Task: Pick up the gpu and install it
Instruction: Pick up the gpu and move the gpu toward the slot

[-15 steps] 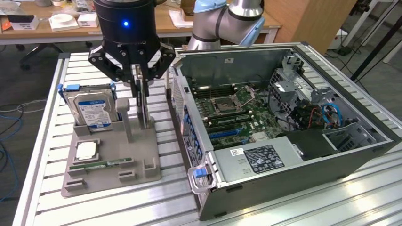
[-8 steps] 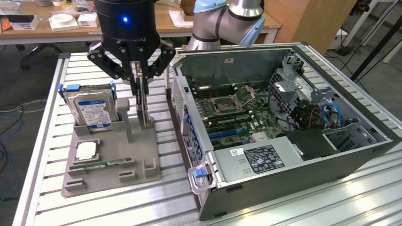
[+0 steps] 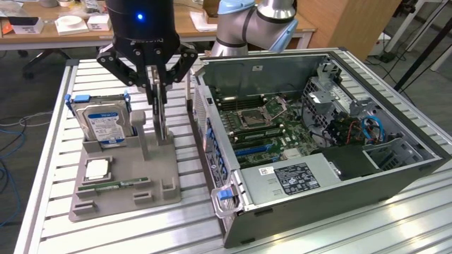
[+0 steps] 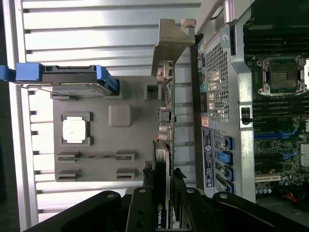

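the gray holder (image 3: pixel 124 203) carried a hard drive (image 3: pixel 105 124), a processor chip (image 3: pixel 97 169) and a memory stick (image 3: pixel 113 185); the gripper (image 3: pixel 158 98) hung vertical above it, fingers pinching the upright gpu (image 3: pixel 162 124).

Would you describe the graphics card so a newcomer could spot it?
To the exterior view's left of the open computer case sits a grey tray. The graphics card stands on edge there, held by the gripper: thin, dark, with a silvery end bracket, unlike the boxy hard drive.
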`<state>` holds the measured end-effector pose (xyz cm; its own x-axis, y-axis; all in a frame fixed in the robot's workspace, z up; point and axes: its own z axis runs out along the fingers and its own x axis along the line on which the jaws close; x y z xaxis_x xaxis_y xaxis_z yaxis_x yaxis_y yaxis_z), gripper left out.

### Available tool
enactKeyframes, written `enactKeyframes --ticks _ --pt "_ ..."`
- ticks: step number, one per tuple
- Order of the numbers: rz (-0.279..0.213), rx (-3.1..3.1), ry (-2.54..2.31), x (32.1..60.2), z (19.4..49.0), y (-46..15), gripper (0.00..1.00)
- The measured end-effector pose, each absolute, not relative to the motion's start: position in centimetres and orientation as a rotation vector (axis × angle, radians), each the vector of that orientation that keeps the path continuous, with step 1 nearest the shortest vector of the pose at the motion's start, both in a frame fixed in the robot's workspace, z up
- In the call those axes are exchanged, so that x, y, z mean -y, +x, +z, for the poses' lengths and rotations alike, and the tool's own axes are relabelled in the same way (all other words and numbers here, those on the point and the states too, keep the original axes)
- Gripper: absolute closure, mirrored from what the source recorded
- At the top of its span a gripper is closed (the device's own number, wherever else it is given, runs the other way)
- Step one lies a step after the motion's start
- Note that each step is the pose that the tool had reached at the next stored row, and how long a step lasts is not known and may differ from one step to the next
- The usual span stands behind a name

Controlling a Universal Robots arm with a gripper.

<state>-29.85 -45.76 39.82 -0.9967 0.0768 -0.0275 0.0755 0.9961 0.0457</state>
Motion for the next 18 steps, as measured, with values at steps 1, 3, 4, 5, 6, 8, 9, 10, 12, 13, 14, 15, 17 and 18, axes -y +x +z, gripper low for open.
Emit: enactKeyframes --ticks 1,3,4,5,6,8,9,10,12,13,14,15,17,18 --pt "0.069 -3.109 0.119 45.8 39.9 -29.8 0.74" --pt "0.069 -3.109 0.119 45.8 40.0 -29.8 0.74" --pt "0.069 -3.109 0.119 45.8 40.1 -29.8 0.74" --pt "0.069 -3.109 0.119 45.8 40.2 -29.8 0.74" --pt "0.070 -3.109 0.119 45.8 40.3 -29.8 0.74" --pt "0.069 -3.109 0.119 45.8 40.4 -29.8 0.74" --pt "0.069 -3.109 0.119 45.8 40.5 -29.8 0.74" --pt "0.069 -3.109 0.119 45.8 40.6 -29.8 0.74" --pt "0.069 -3.109 0.119 45.8 40.7 -29.8 0.74" --pt "0.069 -3.109 0.119 45.8 40.8 -29.8 0.74" --pt "0.069 -3.109 0.119 45.8 40.8 -29.8 0.74" --pt "0.069 -3.109 0.119 45.8 40.9 -29.8 0.74" --pt "0.069 -3.109 0.119 45.8 41.0 -29.8 0.74" --pt "0.069 -3.109 0.119 45.8 41.1 -29.8 0.74"
